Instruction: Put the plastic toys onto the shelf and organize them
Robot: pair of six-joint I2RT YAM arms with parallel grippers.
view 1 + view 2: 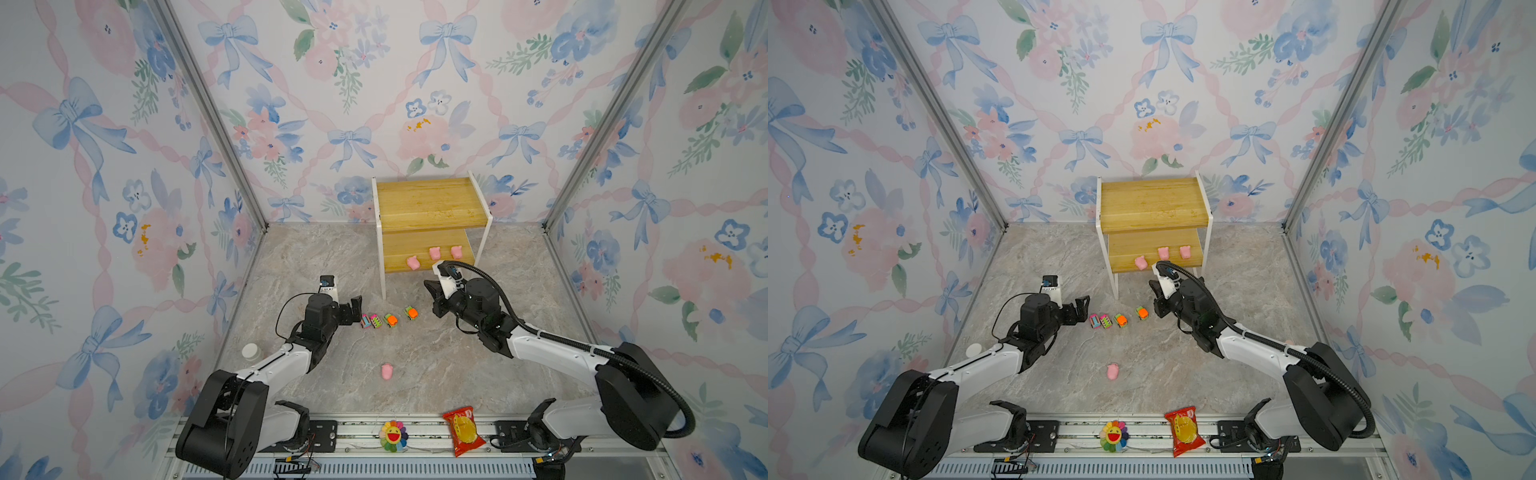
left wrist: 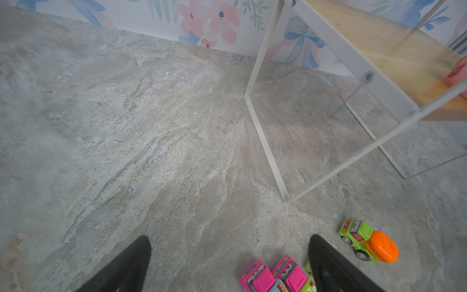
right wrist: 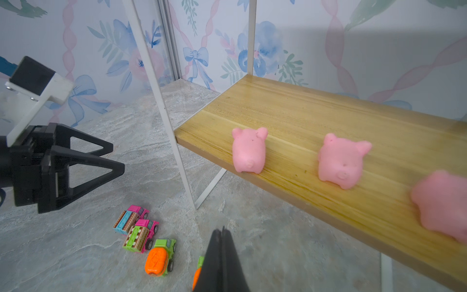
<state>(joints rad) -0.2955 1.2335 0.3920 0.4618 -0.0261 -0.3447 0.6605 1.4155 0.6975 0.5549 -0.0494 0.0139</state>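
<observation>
The shelf [image 1: 428, 203] [image 1: 1152, 203] stands at the back. Three pink pigs [image 1: 434, 252] [image 3: 249, 151] sit in a row along the front of its lower board. A fourth pig [image 1: 387, 371] [image 1: 1113, 371] lies on the floor nearer the front. Two pink cars [image 1: 371, 321] [image 2: 273, 276] and two green cars with orange tops [image 1: 390, 320] [image 3: 160, 257] line up on the floor. My left gripper [image 1: 355, 307] [image 2: 230, 241] is open just left of the pink cars, holding nothing. My right gripper [image 1: 429, 286] [image 3: 222, 231] is shut and empty, between the shelf's front and the rightmost green car [image 1: 411, 312].
A rainbow smiling flower [image 1: 393, 435] and a red snack packet [image 1: 463, 430] lie on the front metal rail. A white round cap [image 1: 251, 351] sits by the left wall. The shelf's thin white leg [image 2: 265, 141] stands just behind the cars.
</observation>
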